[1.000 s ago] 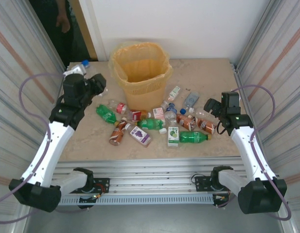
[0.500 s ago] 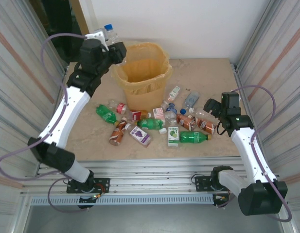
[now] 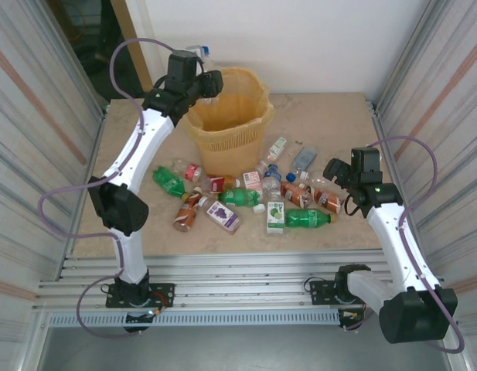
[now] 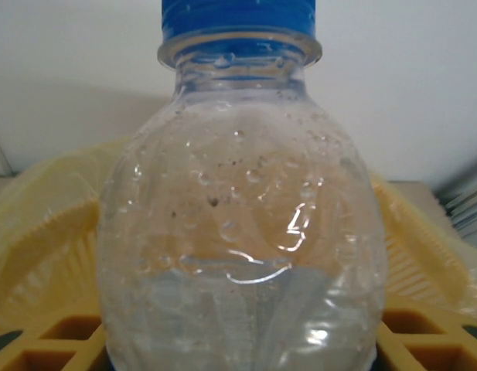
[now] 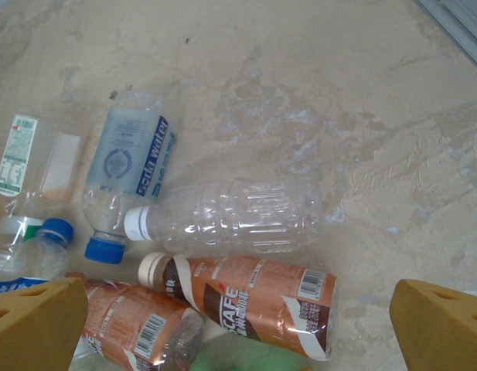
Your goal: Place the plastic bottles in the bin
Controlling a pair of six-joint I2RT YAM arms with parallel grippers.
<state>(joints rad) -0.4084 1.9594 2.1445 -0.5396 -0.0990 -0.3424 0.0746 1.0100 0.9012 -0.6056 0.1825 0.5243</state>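
Clear blue-capped bottle point(image 4: 238, 232) in left claw point(image 4: 238, 352) at bin point(image 3: 232, 141) rim.

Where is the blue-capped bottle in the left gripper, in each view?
Top external: bottle upper left of centre, by the bin's far-left rim.
Left wrist: bottle centre, cap at top.
Right wrist: other bottles on the table.
Shared landmark: the yellow bin, behind the bottle.
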